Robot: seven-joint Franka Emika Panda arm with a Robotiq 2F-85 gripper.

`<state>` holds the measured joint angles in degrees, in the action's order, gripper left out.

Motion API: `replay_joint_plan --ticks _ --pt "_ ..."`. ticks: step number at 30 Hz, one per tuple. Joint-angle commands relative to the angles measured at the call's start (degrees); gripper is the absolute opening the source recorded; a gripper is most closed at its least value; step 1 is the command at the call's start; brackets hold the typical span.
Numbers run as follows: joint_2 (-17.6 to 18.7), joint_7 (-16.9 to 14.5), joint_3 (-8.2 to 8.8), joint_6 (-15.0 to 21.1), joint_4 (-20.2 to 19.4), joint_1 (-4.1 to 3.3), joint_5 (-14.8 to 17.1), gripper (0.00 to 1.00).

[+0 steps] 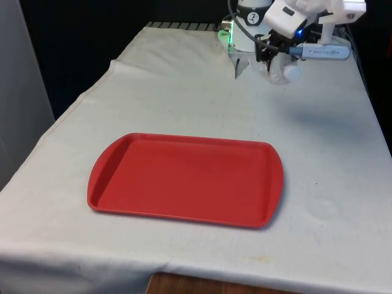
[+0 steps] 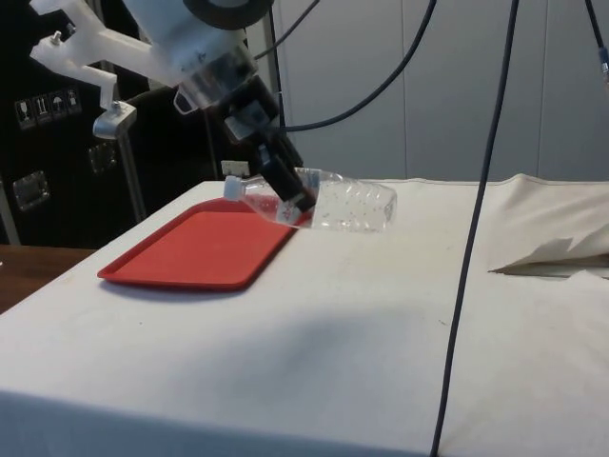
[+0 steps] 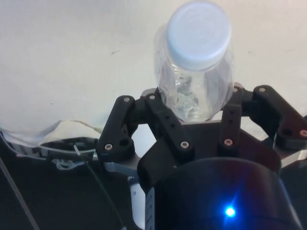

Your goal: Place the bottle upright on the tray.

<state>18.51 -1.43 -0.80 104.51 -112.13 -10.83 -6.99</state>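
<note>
A clear plastic bottle (image 1: 285,71) with a white cap is held off the table, lying almost level, cap end a little high. My gripper (image 1: 270,54) is shut on its body below the neck. The side view has the bottle (image 2: 347,203) hanging a short way above the cloth, beyond the tray's far end, with the gripper (image 2: 290,204) clamped near the cap end. From the wrist, the cap and the bottle (image 3: 196,62) stick out past the gripper (image 3: 195,106), one finger on each side. The red tray (image 1: 184,177) lies flat in the middle of the table with nothing on it, nearer the front edge.
The robot's base (image 1: 242,38) stands at the table's far end, close behind the gripper. Black cables (image 2: 476,190) hang down over the table in the side view. The white cloth is rucked into a fold (image 2: 552,252) near the base.
</note>
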Motion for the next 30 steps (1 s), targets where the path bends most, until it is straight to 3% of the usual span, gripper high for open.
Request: replay_joint_plan --ticks 1,4,5,8,11,12,15,21,22,30 --pt "-0.63 0.0 0.0 1.38 -0.69 0.11 0.34 0.35" --pt "-0.92 0.06 0.0 2.75 -1.26 0.11 0.34 0.35" --pt "-0.34 0.0 0.0 1.43 -0.57 0.0 0.06 0.35" --pt "-1.32 0.06 0.0 4.58 -2.01 0.17 0.4 0.35" --pt "-1.66 0.06 0.06 5.9 -2.58 0.17 0.4 0.35" --pt "-1.15 0.06 0.06 4.7 -2.01 0.06 0.06 0.35" --pt "-2.06 0.11 0.06 7.79 -3.38 0.17 0.46 0.35" --pt "-2.64 0.11 0.17 10.6 -4.47 0.17 0.46 0.35" --pt "-2.12 0.11 0.17 9.57 -3.95 0.06 0.11 0.35" --pt "-3.44 0.17 0.29 14.84 -6.13 0.17 0.52 0.35"
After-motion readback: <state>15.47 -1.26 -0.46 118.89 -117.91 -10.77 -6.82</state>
